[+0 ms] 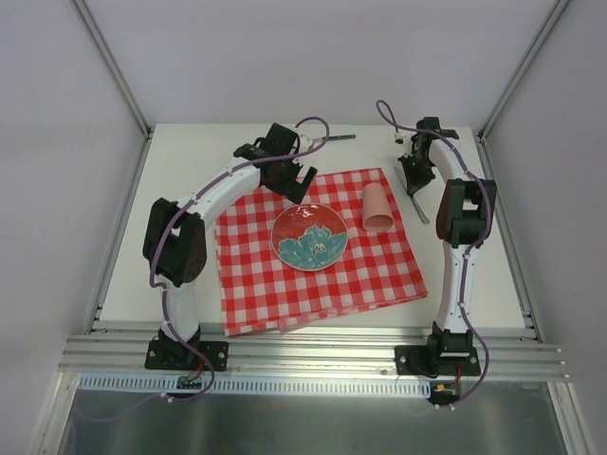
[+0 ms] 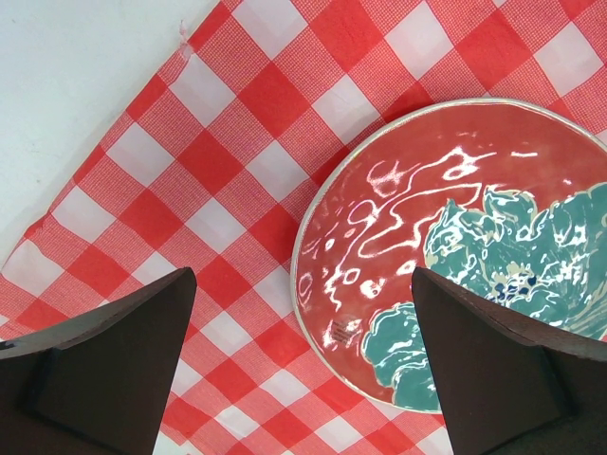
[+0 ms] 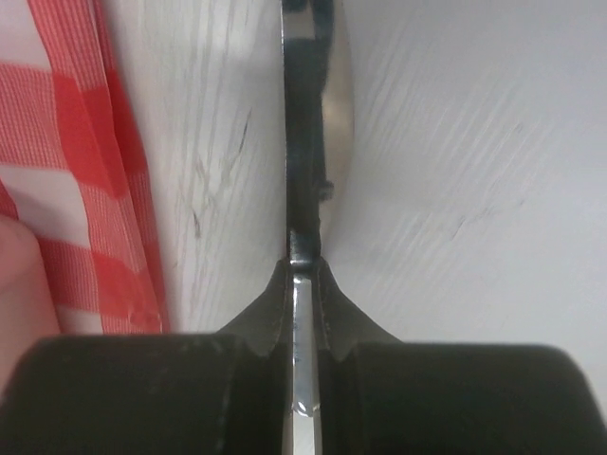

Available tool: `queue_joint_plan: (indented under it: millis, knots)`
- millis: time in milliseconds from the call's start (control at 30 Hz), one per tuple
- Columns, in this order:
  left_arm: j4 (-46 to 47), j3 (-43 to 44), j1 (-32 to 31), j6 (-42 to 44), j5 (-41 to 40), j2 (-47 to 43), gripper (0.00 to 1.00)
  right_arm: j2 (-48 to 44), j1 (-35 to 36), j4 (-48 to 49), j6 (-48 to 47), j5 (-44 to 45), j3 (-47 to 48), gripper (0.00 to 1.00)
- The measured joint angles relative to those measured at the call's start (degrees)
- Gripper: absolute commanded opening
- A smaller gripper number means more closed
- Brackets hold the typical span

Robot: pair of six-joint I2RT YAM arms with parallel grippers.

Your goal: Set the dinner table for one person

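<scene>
Desk [image 1: 190,161], off-white, fills the space under both arms, with its aluminium rail along the near edge by their bases. A cloth [image 1: 256,275] checked red and white lies across its middle. A plate [image 1: 309,236], red with a teal flower, sits on the cloth near its centre. A pink cup [image 1: 377,209] is on the cloth just right of the plate; it lies on its side.

The left hand [image 1: 296,182] hangs over the cloth's far part, just beyond the plate. Its fingers [image 2: 114,370] are spread wide and hold nothing.

The right hand [image 3: 303,275] is low over the bare desk just right of the cloth. It is closed tight on a metal utensil [image 3: 334,104], seen edge-on, which pokes out past the fingertips. I cannot tell its kind.

A thin dark piece [image 1: 334,138] lies on the bare desk near the far edge.
</scene>
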Motion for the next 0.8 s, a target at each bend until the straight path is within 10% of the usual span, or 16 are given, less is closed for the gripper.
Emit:
queue_joint_plan:
  millis: [500,533,600,800]
  knots:
    - [0.1,0.4,0.0,-0.5,0.1,0.0,0.99,-13.7,-1.5,-5.6,2.6,-1.8,-8.5,0.02]
    - [0.1,0.4,0.0,-0.5,0.1,0.0,0.99,-14.4,-1.5,-5.6,2.7,-1.4,-9.1,0.3]
    - [0.1,0.4,0.0,-0.5,0.1,0.0,0.99,-14.9,-1.5,-5.7,3.5,-0.7,-9.5,0.46]
    - [0.2,0.3,0.0,-0.5,0.1,0.0,0.99,-9.1,-1.5,-4.9,3.6,1.9,-5.8,0.54]
